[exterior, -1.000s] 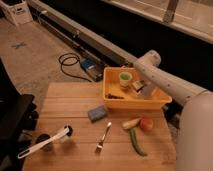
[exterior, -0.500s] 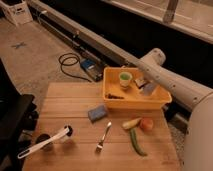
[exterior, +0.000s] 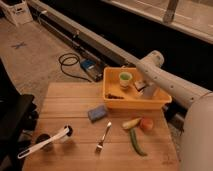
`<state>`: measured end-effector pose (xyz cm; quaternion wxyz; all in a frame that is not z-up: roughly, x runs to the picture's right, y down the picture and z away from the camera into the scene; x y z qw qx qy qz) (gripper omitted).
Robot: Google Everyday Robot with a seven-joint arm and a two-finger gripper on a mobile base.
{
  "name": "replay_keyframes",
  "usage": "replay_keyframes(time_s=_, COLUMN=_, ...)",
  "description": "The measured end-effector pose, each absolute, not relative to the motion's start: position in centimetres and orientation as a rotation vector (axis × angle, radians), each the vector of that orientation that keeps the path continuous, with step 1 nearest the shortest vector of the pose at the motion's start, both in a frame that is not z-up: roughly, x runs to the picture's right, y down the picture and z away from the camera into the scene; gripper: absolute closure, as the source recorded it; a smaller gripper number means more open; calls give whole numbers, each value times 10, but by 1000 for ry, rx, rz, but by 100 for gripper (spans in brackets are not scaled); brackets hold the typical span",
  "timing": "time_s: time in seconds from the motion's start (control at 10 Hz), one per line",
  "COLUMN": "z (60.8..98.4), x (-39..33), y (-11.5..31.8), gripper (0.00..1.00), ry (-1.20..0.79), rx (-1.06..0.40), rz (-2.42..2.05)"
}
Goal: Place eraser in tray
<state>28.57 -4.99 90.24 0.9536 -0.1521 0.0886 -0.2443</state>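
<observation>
Gripper point(exterior: 145, 89) inside yellow tray point(exterior: 111, 96), wooden table point(exterior: 80, 125)

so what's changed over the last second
The arm has barely moved the gripper, still in the middle of the yellow tray, just right of the green cup. The cup, blue sponge, fork and vegetables stayed put.

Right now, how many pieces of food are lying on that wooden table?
3, clustered right, before the tray: a pale piece, a reddish one, a green pod. The gripper hangs inside the tray, perhaps hiding more.
</observation>
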Motion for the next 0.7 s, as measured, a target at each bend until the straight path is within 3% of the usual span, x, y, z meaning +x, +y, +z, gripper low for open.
replay_keyframes(time_s=0.7, z=972, x=261, y=1, gripper=33, ry=68, rx=-468, rz=-523)
